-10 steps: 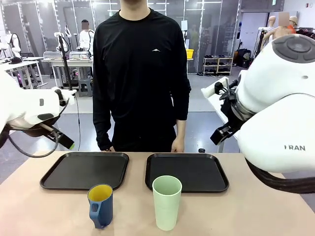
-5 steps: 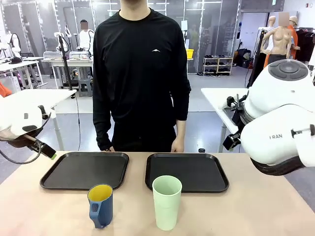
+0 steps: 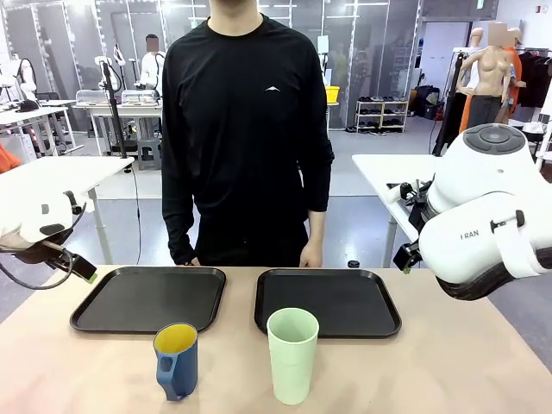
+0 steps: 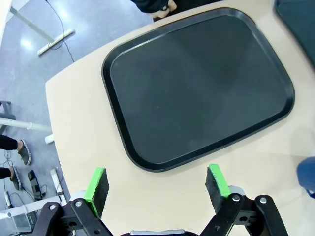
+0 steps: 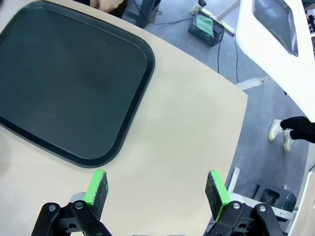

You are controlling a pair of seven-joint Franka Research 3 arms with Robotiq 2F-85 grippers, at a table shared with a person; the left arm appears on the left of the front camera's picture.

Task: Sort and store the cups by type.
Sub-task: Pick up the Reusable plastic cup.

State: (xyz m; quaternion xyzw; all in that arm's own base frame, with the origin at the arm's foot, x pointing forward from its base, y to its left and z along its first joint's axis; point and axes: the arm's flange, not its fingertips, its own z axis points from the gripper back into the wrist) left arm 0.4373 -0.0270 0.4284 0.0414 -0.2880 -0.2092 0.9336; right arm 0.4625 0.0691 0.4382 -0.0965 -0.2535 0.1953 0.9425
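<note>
The blue mug (image 3: 177, 360), yellow inside and handle turned toward me, stands near the table's front edge, left of centre. Beside it on the right stands the tall mint-green tumbler (image 3: 292, 354), upright. A sliver of the mug (image 4: 307, 175) shows at the right edge of the left wrist view. My left gripper (image 4: 157, 184) hangs open over the table's left corner, near the left black tray (image 4: 197, 83). My right gripper (image 5: 157, 190) hangs open over bare table beside the right black tray (image 5: 69, 88). Neither holds anything.
Two black trays (image 3: 148, 297) (image 3: 328, 302) lie side by side behind the cups. A person (image 3: 246, 129) in black stands at the far edge, hands down by the trays. The table edge (image 5: 241, 128) and floor lie close beside my right gripper.
Both arms have swung outward and down: the right arm's body dropped toward the table's right side, the left arm pulled back toward the left edge. The cups have not moved.
</note>
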